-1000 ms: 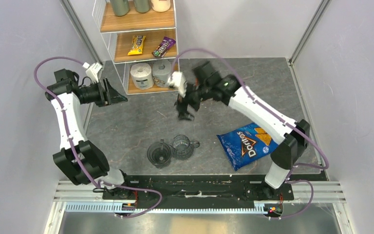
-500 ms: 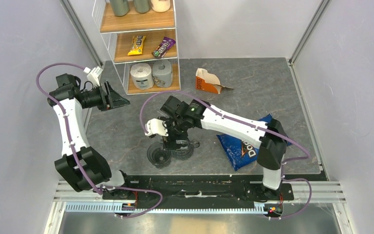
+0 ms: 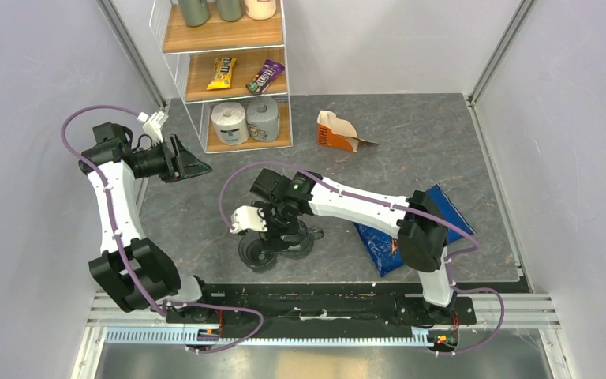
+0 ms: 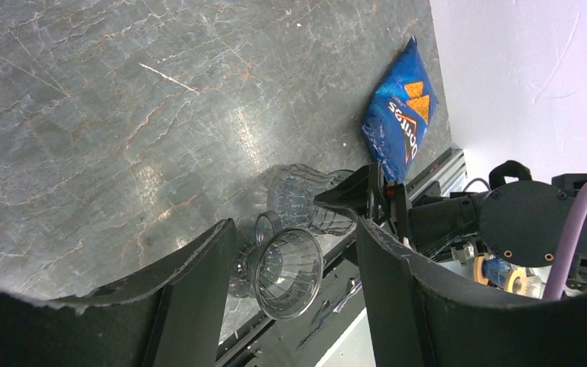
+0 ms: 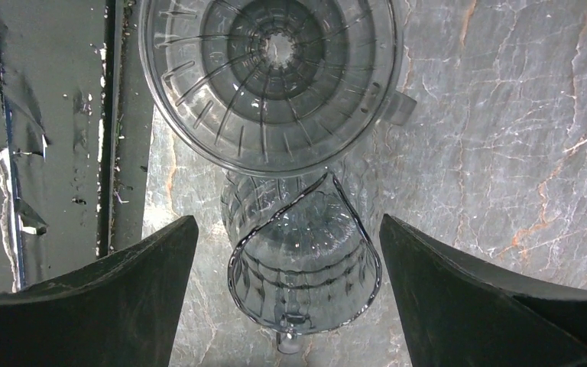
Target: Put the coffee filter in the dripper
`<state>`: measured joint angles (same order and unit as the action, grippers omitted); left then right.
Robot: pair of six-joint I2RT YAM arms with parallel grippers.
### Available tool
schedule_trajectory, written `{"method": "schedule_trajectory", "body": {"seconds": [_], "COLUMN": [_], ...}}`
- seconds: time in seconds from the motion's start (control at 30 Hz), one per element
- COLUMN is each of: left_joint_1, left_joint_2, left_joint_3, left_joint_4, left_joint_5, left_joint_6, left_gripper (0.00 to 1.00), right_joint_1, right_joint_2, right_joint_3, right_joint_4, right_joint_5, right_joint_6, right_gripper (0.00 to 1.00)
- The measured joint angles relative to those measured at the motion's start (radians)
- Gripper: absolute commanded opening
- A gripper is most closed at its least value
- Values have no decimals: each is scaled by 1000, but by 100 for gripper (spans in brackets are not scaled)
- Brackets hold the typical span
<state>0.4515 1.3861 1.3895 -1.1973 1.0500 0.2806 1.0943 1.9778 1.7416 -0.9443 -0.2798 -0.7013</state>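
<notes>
**Q:** Where is the filter?

**A:** No loose filter shows in any view. An orange-and-white packet [image 3: 336, 132] lies at the upper centre of the overhead view, well apart from the dripper [image 5: 271, 76]. Whether a paper pokes from its open end is too small to tell.

**Q:** And the dripper?

**A:** It stands upright and empty at the lower centre of the counter [image 3: 410, 150], near the front edge. A clear mug [image 5: 302, 267] sits just beside it, perhaps touching. A blue chip bag [image 4: 396, 126] lies to the right.

**Q:** What are the hands doing?

**A:** The right hand [image 5: 289, 222] hovers over the dripper and mug, fingers wide apart, holding nothing. The left hand [image 4: 294, 223] hangs at the upper left of the overhead view, fingers apart and empty.

**Q:** How should this step go?

**A:** I judge the filter has yet to be fetched, likely from the packet. Pinch one paper only, by its edge. Lower it point-down into the middle of the ribbed bowl. The dripper looks light and could slide or tip against the mug, so the right hand might steady its rim or side handle first.
</notes>
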Motion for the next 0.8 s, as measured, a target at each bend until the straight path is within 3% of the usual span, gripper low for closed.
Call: {"method": "schedule_trajectory", "body": {"seconds": [0.8], "left_joint_1": [0], "left_joint_2": [-24], "left_joint_3": [-27], "left_joint_4": [5], "left_joint_5": [0], "left_joint_6": [-3], "left_gripper": [67], "right_joint_1": [-50], "right_joint_2": [49], "right_joint_3": [-60], "right_joint_4": [29], "right_joint_5": [76], "right_joint_6": [-132], "right_gripper": [90]}}
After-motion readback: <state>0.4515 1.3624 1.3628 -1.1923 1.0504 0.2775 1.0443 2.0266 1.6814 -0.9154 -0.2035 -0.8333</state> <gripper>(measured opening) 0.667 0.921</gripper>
